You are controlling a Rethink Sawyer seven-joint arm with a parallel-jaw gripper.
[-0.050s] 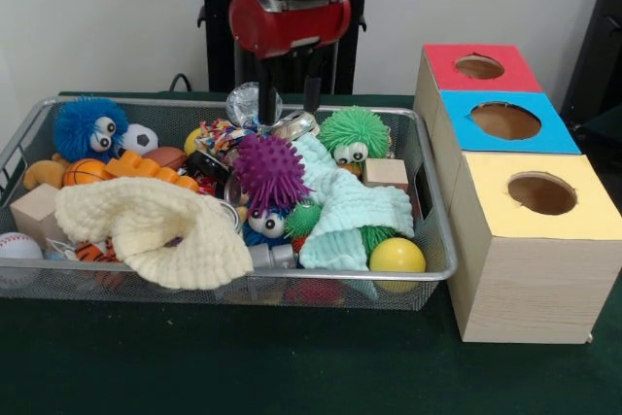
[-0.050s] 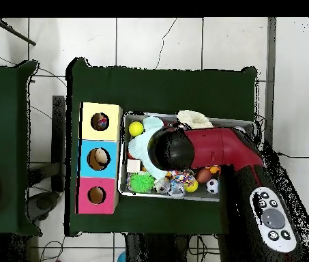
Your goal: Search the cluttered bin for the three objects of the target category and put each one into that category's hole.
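Claw [image 1: 289,116] of mine hangs released, prongs apart, over the mesh bin [image 1: 432,240] just above the purple spiky ball [image 1: 271,171] amid the clutter. Beside the bin on the desk [image 1: 292,366] stand the red [image 1: 478,67], blue [image 1: 505,121] and yellow [image 1: 541,193] hole boxes.

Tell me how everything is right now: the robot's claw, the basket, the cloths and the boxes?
Bin, heaped full.
Gripper, open, holding nothing, above the bin.
Cream cloth, crumpled on the heap.
Mint cloth, draped over the heap.
Red box, upright, top hole uncovered.
Blue box, upright, top hole uncovered.
Yellow box, upright, top hole uncovered.
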